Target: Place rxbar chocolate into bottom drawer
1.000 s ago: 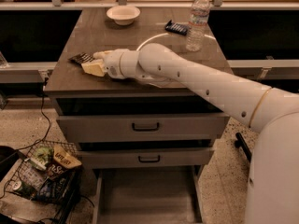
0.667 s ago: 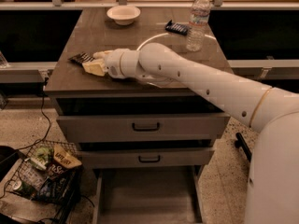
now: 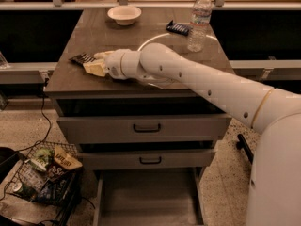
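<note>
The rxbar chocolate (image 3: pixel 82 58), a black wrapper with pale stripes, lies on the cabinet top (image 3: pixel 141 36) near its left front corner. My gripper (image 3: pixel 95 62) is down at the countertop right at the bar's right end, and the bar sticks out to its left. The white arm reaches in from the right across the top. The bottom drawer (image 3: pixel 148 197) is pulled open below, a wide grey tray with nothing showing in it.
On the cabinet top stand a white bowl (image 3: pixel 124 14), a water bottle (image 3: pixel 200 20) and a dark blue-wrapped bar (image 3: pixel 178 28). The two upper drawers with black handles (image 3: pixel 146 127) are closed. A wire basket of snacks (image 3: pixel 44 175) sits on the floor at left.
</note>
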`<move>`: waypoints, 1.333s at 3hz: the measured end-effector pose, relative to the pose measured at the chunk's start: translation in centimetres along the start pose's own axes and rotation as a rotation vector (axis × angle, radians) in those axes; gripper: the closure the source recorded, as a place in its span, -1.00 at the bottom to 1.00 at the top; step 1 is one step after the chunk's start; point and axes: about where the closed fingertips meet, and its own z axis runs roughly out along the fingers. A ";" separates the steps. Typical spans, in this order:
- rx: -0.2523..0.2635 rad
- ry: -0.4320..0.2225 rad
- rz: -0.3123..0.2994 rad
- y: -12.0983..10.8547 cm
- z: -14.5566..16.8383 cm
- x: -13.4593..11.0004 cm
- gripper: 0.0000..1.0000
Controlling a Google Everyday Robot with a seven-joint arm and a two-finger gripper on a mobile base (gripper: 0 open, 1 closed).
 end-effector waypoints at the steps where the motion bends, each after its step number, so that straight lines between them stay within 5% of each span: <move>1: 0.000 0.000 0.000 0.0 0.0 0.0 1.00; 4: 0.000 0.000 0.000 0.0 0.0 0.0 1.00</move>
